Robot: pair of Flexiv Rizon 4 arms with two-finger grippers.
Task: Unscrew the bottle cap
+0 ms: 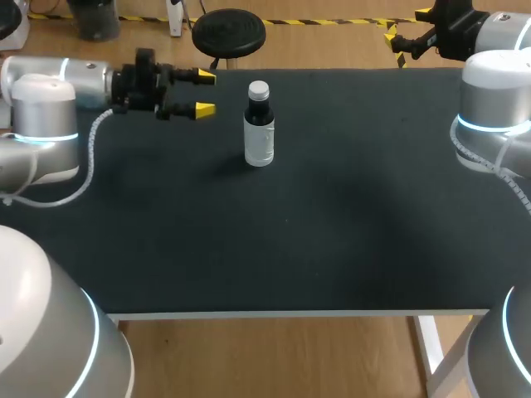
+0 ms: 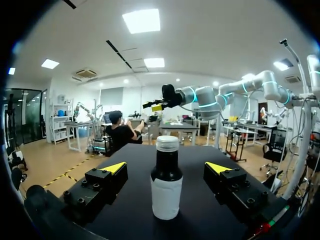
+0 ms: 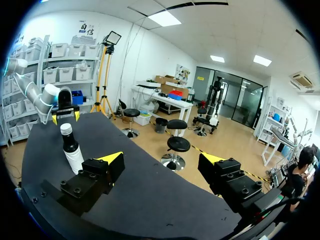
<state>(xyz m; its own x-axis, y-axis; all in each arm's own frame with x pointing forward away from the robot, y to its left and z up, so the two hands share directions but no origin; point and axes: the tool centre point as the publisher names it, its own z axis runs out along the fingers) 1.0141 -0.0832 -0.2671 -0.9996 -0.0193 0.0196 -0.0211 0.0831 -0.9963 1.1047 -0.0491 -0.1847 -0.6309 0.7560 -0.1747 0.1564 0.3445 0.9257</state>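
Bottle (image 1: 259,124) upright, L arm (image 1: 83,79) level, jaws wide near it, R arm (image 1: 489,33) well apart, jaws wide

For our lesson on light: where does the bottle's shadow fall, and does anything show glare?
Head view: the small dark bottle with white label and pale cap casts a soft, faint shadow on the black table, toward the left arm's side. Left wrist view: slight sheen on its dark neck. Right wrist view: no hard glare on the table.
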